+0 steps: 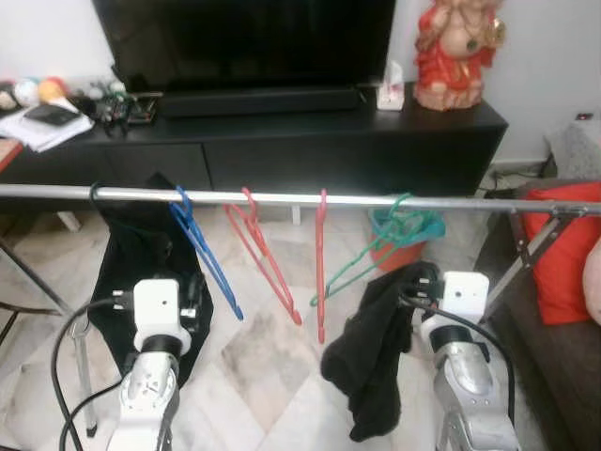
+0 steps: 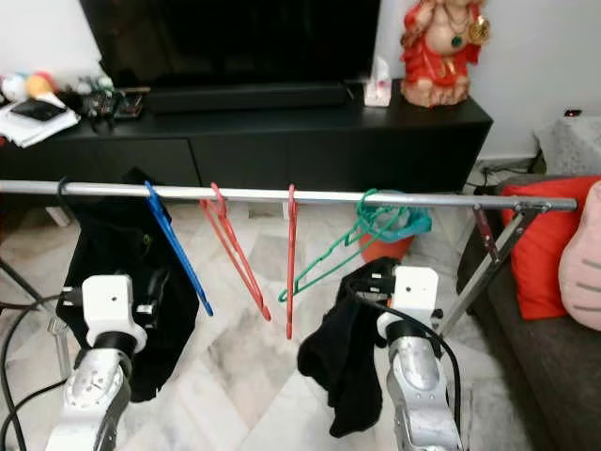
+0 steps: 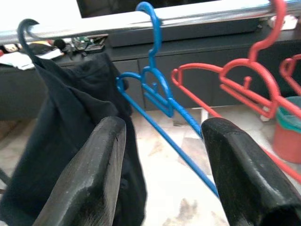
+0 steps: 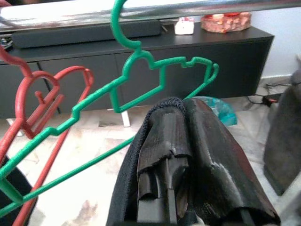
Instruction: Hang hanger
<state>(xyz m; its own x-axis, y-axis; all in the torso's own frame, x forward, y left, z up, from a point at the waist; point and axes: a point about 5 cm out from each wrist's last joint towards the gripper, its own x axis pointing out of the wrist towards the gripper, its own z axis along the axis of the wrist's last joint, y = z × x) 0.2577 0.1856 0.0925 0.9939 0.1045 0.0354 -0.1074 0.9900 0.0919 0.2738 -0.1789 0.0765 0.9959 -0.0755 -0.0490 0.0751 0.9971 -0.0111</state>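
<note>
A silver rail (image 1: pixel 282 198) runs across the scene from left to right, in front of a long black cabinet (image 1: pixel 310 141) that carries a television (image 1: pixel 244 42), a red figure (image 1: pixel 457 52) at its right end and papers (image 1: pixel 42 122) at its left end. Five hangers sit on the rail. At the far left a black hanger (image 3: pixel 26 33) carries a dark garment (image 1: pixel 141 263) that hangs down to just above the marble floor (image 1: pixel 263 366). Next to it is an empty blue hanger (image 1: pixel 202 254), then two empty red hangers (image 1: pixel 268 258), one turned edge-on. The green hanger (image 1: pixel 376 249) is hooked over the rail to the right of them, tilted with its lower arm pointing down to the left.

The left gripper (image 3: pixel 162 179) is raised near the blue hanger, its two black fingers (image 3: pixel 89 179) spread wide with nothing between them; through the gap the blue hanger and the dark garment show. The right gripper (image 4: pixel 188 160) is raised below the green hanger, pinched together on a black cloth (image 1: pixel 376 357) that drapes over the fingers and hangs down below the arm. The cloth is just under the green hanger but not on it. A red cushion (image 1: pixel 563 249) lies on a sofa at the right, and a teal and orange bin (image 1: pixel 408 240) stands on the floor behind the rail.
</note>
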